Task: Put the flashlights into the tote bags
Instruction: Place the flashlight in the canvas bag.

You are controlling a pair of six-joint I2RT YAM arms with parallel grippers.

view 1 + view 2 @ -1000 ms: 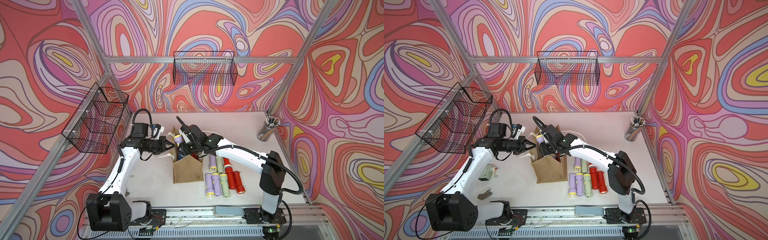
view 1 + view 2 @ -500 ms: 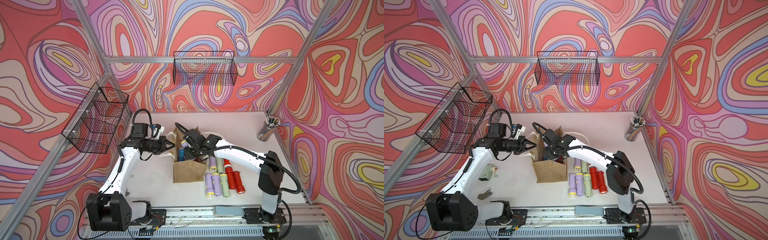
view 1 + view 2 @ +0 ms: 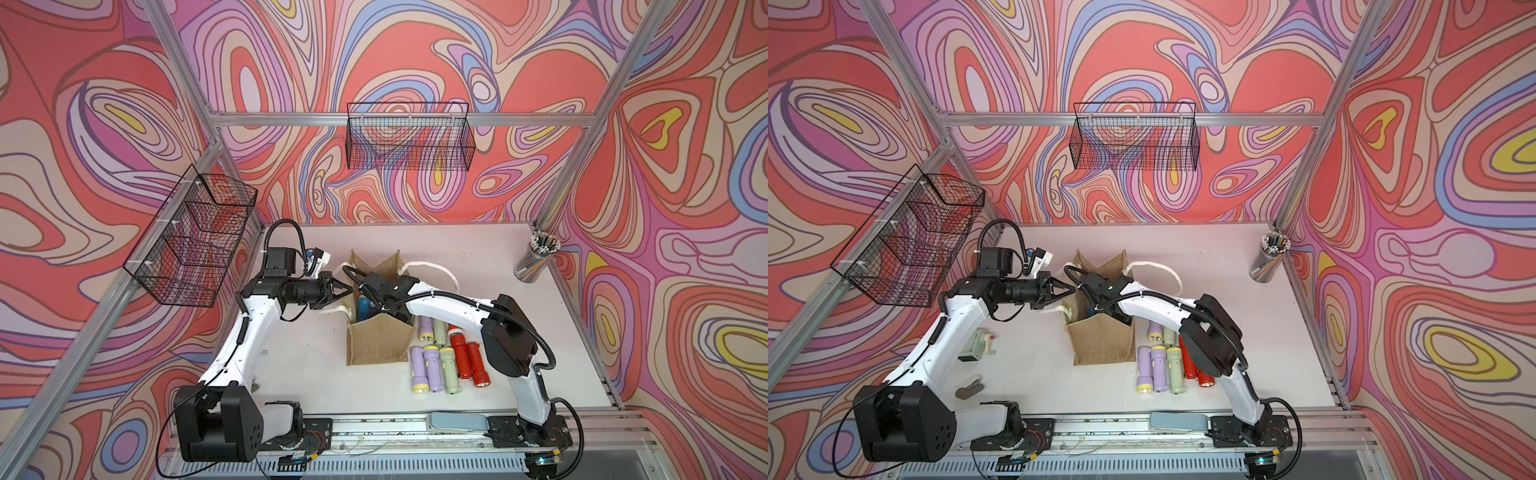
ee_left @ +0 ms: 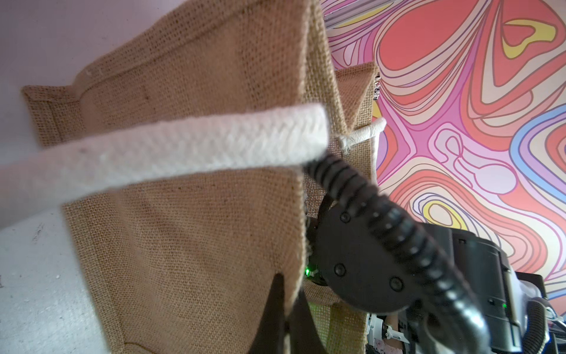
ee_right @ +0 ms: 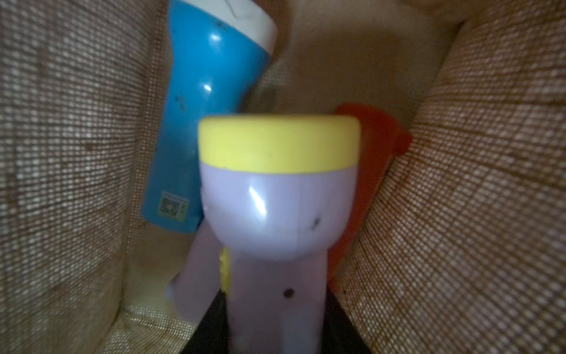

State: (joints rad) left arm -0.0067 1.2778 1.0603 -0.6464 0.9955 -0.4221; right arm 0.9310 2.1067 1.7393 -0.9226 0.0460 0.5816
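The left arm is stretched level above the tabletop toward the bag. The left fingers are pressed together on the bag's rim. In the left wrist view the jute edge is seen pinched between the two dark fingers, which are cut off at the frame's edge. A white rope handle is draped just beside these fingers and is blurred there.

The right arm is bent over the bag's open top with its wrist tipped downward, so that the right fingers are sunk inside the bag. In both top views they are hidden by the wrist and the bag's wall. In the right wrist view only their dark tips are shown, closed on the barrel of a lilac flashlight. Its yellow head is pointed away from the fingers, deeper into the bag, and is blurred. Whether the head touches the bag's bottom cannot be told.

Beyond the fingers a blue flashlight is leaned against one inner wall. A red flashlight is partly hidden behind the lilac head on the other side.

Eight more flashlights are laid on the tabletop outside the bag, well apart from both pairs of fingers. Some are partly covered by the right arm.
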